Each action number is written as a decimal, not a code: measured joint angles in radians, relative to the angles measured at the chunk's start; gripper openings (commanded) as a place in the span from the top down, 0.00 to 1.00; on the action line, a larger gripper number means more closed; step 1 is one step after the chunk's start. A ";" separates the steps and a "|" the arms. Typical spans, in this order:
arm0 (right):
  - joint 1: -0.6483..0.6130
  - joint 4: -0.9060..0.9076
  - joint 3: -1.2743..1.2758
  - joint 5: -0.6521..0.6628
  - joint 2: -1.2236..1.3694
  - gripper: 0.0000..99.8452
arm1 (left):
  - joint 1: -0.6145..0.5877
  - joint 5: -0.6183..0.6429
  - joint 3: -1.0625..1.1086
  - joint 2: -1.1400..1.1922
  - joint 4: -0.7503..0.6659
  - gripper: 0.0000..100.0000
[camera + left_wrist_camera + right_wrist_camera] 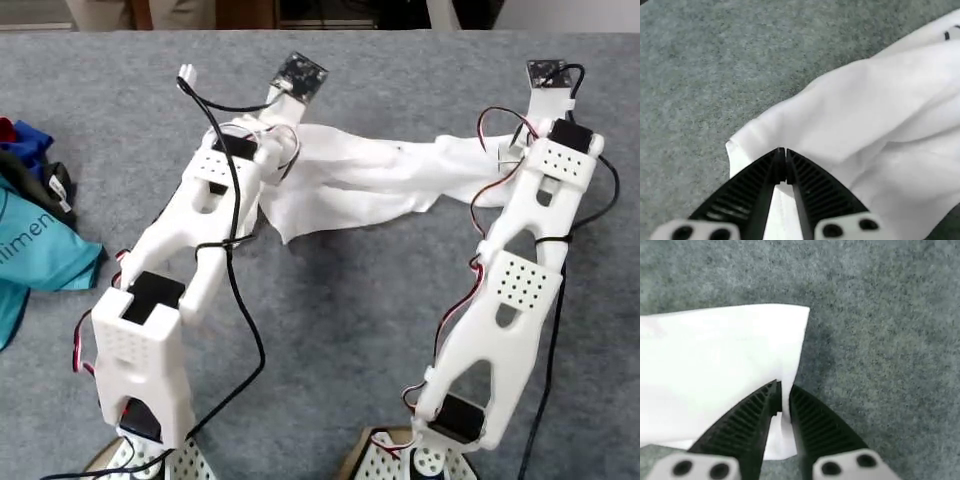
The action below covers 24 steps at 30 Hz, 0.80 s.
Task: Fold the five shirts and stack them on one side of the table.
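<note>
Print: the only writing is dark lettering on the teal shirt at the table's left edge, cut off by the frame and partly folded under. No label that I can make out on the white shirt, just a small dark mark. Blue and red garments are bunched just behind the teal one, touching it. White shirt sits on the far half of the gray table, rumpled and drawn out sideways between the two arms, well apart from the teal pile. Left arm is stretched fwd and angled inward, left gripper at the shirt's left end. Its wrist cam has the left gripper w/ jaws pressed together, pinching a fold of white shirt near its edge. Right arm is stretched fwd nearly straight, right gripper at the shirt's right end. Its wrist cam has the right gripper w/ jaws nipped on the white shirt hem, just beside a corner.
</note>
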 measured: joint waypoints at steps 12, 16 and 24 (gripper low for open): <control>0.000 0.000 0.000 0.000 0.000 1.00 | 0.000 0.124 -0.006 0.011 0.009 0.97; 0.000 0.000 0.000 0.000 0.000 1.00 | 0.000 0.124 -0.021 0.011 0.057 0.91; 0.000 0.000 0.000 0.031 0.000 1.00 | -0.008 0.621 -0.238 0.009 0.446 0.90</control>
